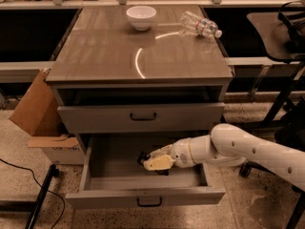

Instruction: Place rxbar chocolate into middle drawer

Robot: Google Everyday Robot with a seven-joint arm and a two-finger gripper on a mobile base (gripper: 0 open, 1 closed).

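The middle drawer [105, 197] is pulled open, the lower of the cabinet's two fronts. My gripper [151, 161] reaches in from the right and hovers low inside it, near the middle. It is shut on the rxbar chocolate [141, 157], of which only a small dark end shows at the tips. The white arm [238, 149] runs off to the right.
The grey drawer front above [140, 117] is shut. On the cabinet top stand a white bowl [141, 16] and a clear plastic bottle [200, 26] lying on its side. A cardboard box [35, 106] leans at the left. A chair base [281, 104] stands at the right.
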